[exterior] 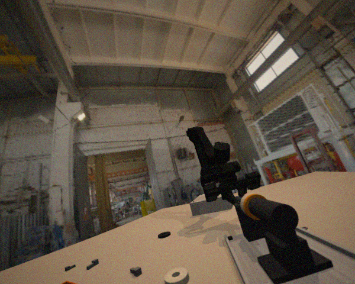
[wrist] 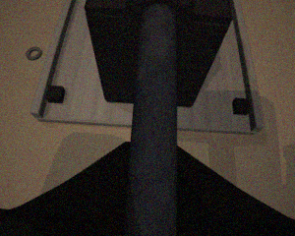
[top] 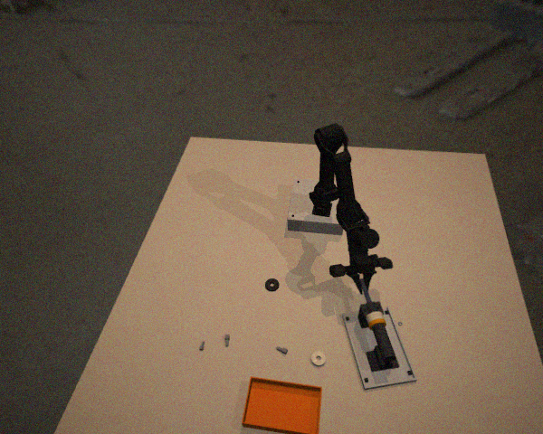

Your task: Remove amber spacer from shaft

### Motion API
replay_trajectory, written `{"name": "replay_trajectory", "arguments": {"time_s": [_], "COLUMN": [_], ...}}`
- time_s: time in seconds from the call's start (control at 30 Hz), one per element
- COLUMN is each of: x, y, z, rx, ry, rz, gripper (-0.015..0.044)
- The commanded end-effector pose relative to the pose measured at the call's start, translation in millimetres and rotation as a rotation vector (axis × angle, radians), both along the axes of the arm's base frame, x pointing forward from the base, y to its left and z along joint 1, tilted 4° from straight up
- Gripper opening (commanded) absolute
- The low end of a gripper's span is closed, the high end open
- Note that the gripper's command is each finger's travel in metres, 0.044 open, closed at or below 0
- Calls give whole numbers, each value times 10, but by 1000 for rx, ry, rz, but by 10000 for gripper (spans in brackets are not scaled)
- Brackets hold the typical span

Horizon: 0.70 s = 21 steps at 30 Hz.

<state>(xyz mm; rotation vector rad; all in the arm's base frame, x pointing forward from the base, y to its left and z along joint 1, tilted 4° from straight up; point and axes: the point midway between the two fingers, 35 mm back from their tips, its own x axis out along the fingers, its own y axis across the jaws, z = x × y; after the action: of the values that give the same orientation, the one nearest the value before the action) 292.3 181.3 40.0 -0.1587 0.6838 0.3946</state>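
Note:
My gripper (top: 362, 286) (wrist: 149, 153) is shut on the blue-grey shaft (top: 366, 295) (wrist: 154, 98), just outside the near dark block (top: 364, 318) (exterior: 250, 227) (wrist: 115, 64). The shaft runs from the fingers into that block. The amber spacer (top: 377, 323) (exterior: 248, 208) sits upright in line with the shaft, against the end of the dark cylindrical housing (top: 383, 341) (exterior: 271, 210). A white spacer (top: 376, 316) sits beside it, on the gripper side. The shaft's far end is hidden. Both blocks stand on a grey plate (top: 386, 380) (exterior: 248, 257) (wrist: 84, 110).
A small ring (top: 400, 323) (exterior: 305, 228) (wrist: 33, 53) lies beside the plate. A black ring (top: 271, 278) and a white ring (top: 318, 365) (exterior: 168, 276) lie to the left, with several small grey parts. An orange tray (top: 281, 406) lies at the near edge.

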Motion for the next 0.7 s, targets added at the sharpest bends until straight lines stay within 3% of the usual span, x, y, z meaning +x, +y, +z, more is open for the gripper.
{"name": "replay_trajectory", "arguments": {"time_s": [0.0,0.67], "x": [-6,-29], "y": [-7,-18], "z": [-1,-3], "rx": [0,0], "ry": [0,0], "rz": [-4,-4], "gripper": [0,0]}}
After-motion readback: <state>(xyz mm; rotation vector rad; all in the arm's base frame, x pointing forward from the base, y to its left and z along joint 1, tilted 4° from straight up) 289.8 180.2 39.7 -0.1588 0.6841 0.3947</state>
